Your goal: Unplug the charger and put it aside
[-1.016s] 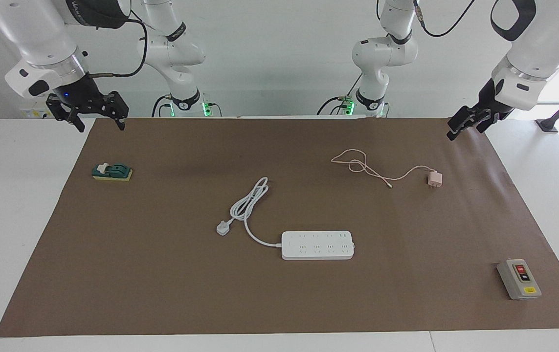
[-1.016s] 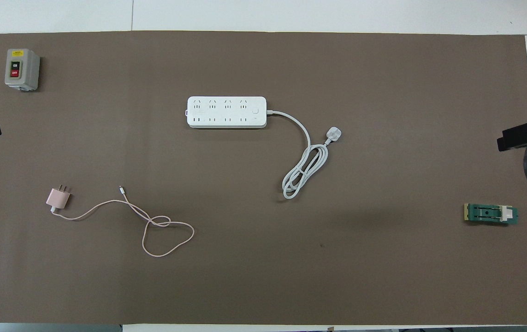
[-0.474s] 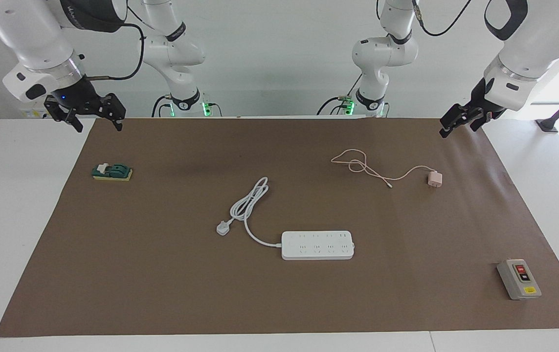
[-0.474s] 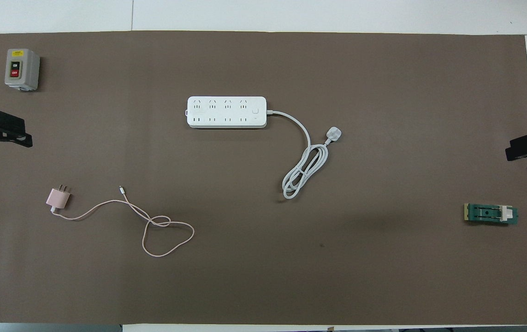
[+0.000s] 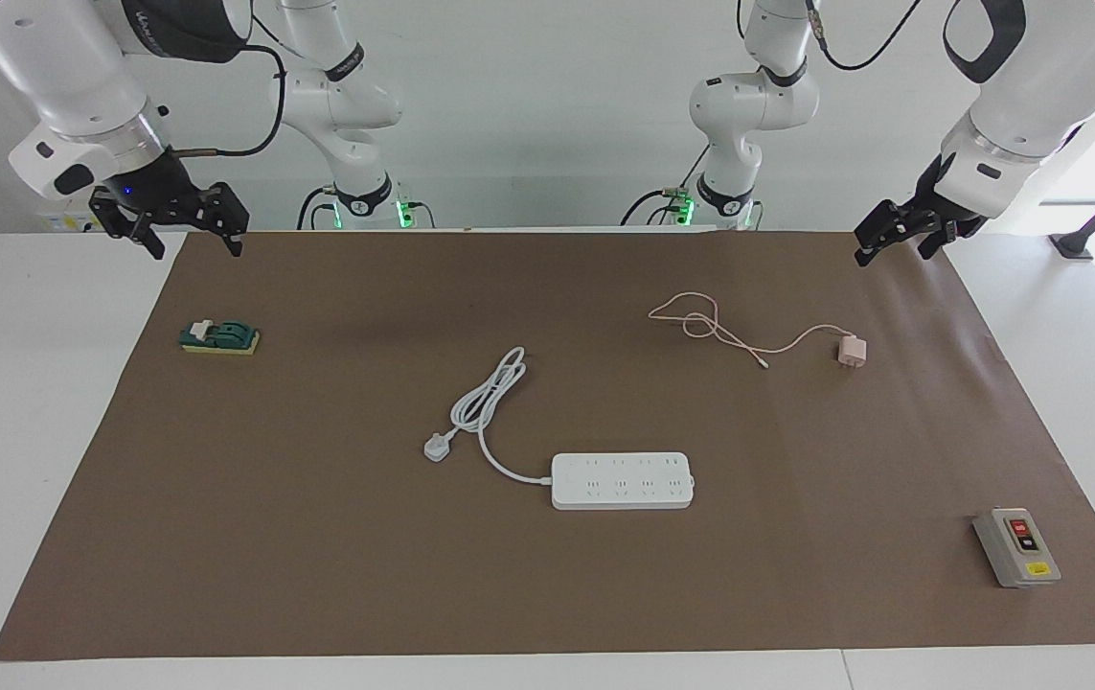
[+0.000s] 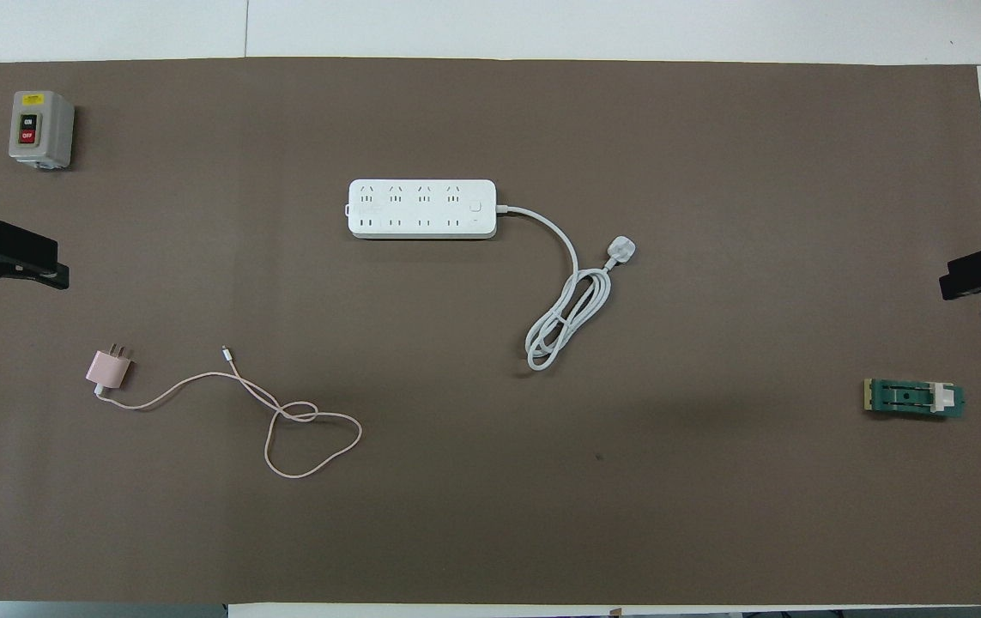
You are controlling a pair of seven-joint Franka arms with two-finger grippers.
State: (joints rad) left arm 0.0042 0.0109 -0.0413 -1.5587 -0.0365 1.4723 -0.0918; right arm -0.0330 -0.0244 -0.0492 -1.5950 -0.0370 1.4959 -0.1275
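Left claw [image 5: 878, 241] empty, charger [image 6: 107, 370] prongs away

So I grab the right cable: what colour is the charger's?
Pale pink, like the charger itself; its cable shows best in the overhead view.

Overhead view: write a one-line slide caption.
Pink charger lies unplugged, nearer the robots than the power strip, toward the left arm's end; both grippers hang at the mat's ends.

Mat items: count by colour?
White: 1, power strip
Pink: 1, charger
Grey: 1, switch box
Green: 1, knife switch
Total: 4
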